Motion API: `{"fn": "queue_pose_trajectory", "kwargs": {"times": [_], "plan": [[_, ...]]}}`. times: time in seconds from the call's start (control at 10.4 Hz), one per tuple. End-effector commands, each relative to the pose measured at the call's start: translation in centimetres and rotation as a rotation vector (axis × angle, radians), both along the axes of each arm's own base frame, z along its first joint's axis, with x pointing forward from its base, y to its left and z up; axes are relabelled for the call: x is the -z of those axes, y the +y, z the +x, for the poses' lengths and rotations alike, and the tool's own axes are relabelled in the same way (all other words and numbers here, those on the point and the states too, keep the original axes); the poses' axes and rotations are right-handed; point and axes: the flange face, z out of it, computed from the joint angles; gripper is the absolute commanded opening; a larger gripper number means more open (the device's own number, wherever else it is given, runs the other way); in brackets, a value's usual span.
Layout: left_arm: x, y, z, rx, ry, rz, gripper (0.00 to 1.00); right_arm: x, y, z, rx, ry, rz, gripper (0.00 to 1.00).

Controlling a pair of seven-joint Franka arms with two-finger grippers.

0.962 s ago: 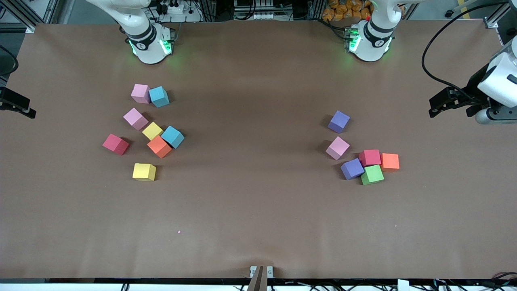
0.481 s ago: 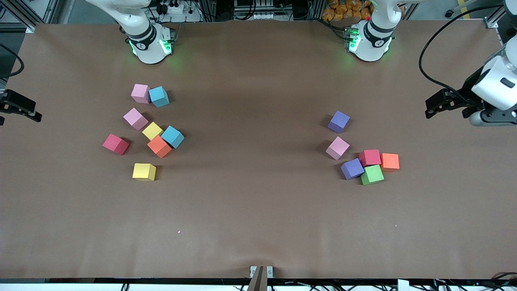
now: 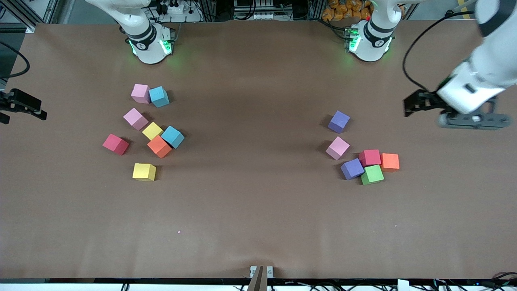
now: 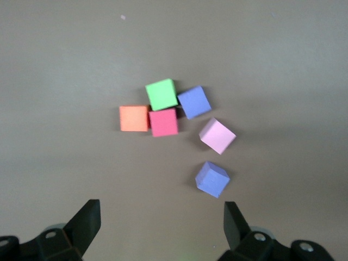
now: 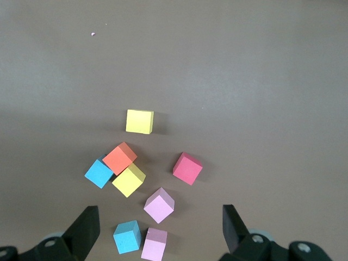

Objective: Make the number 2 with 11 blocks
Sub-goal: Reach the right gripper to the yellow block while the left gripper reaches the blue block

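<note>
1. The small matte cubes lie in two loose groups: one around the yellow cube (image 3: 143, 171) toward the right arm's end, one around the green cube (image 3: 372, 174) toward the left arm's end.
2. They look light, probably foam; grasp two flat, parallel faces.
3. The left gripper (image 3: 412, 106) hangs with jaws apart, empty, over bare table near its group.
4. The right gripper (image 3: 34, 112) waits at the table edge, jaws also apart.
</note>
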Motion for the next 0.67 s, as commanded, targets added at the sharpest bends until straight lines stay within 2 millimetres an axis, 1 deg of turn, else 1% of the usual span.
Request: {"fn": "queue_pose_trajectory", "kwargs": {"times": [0.0, 0.1, 0.19, 0.29, 0.38, 0.48, 0.58], "plan": [[2.9, -2.9, -1.4, 0.059, 0.065, 0.006, 1.0, 0.3, 1.1, 0.2, -0.076, 0.013, -0.005, 1.0], [4.5, -4.3, -2.0, 0.088, 0.087, 0.011, 1.0, 0.3, 1.4, 0.2, -0.115, 0.012, -0.003, 1.0], [6.1, -6.1, -2.9, 0.124, 0.109, 0.02, 1.0, 0.7, 2.4, 0.3, -0.133, 0.019, -0.002, 1.0], [8.1, -7.5, -3.9, 0.156, 0.119, 0.031, 1.0, 2.0, 3.7, 0.4, -0.156, 0.044, 0.006, 1.0], [10.7, -8.9, -5.1, 0.188, 0.138, 0.04, 1.0, 3.4, 5.3, 0.4, -0.181, 0.064, 0.015, 1.0], [12.6, -10.1, -6.0, 0.215, 0.143, 0.044, 1.0, 5.1, 6.4, 0.6, -0.201, 0.072, 0.017, 0.98], [14.3, -10.6, -6.5, 0.228, 0.156, 0.045, 1.0, 7.5, 7.3, 1.0, -0.213, 0.054, 0.015, 0.98]]}}
